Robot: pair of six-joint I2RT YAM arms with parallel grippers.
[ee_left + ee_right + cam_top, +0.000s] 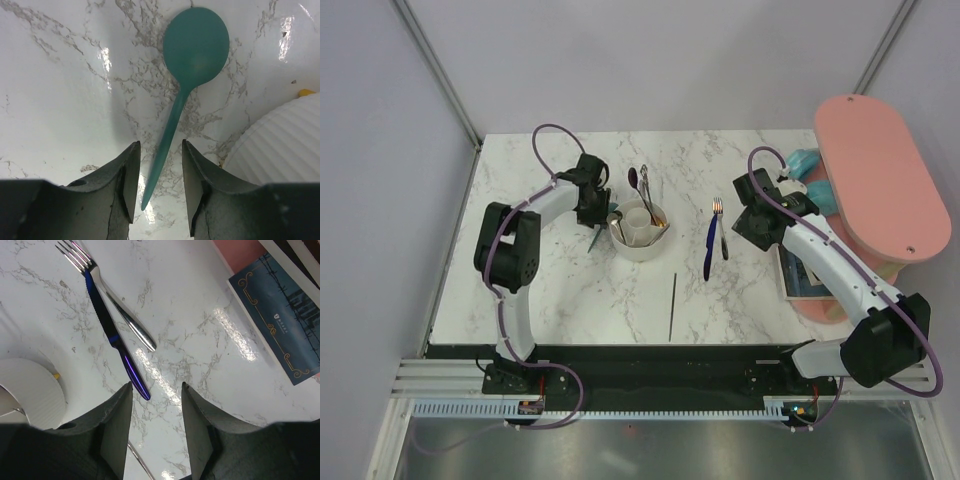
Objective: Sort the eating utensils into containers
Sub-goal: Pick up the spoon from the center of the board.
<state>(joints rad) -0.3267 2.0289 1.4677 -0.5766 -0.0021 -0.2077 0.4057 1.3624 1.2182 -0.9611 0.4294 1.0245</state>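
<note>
Teal spoon (195, 50) lies on the marble tabletop (570, 300) beside the white round holder (280, 145), its handle between the open, untouching fingers of the downturned left claw (160, 150). Angled down, the right claw (156, 390) hangs open and empty over the blue-handled knife (112, 340) and silver fork (115, 305).

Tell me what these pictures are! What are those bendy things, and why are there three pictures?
They're robot arms, a left arm and a right arm, bolted to a marble table. One picture looks down from above; two come from small cameras on the wrists. The left hand is open around the handle of a green spoon, not squeezing it. The right hand is open and empty, near a silver fork and a blue utensil. The white holder has utensils inside.
</note>
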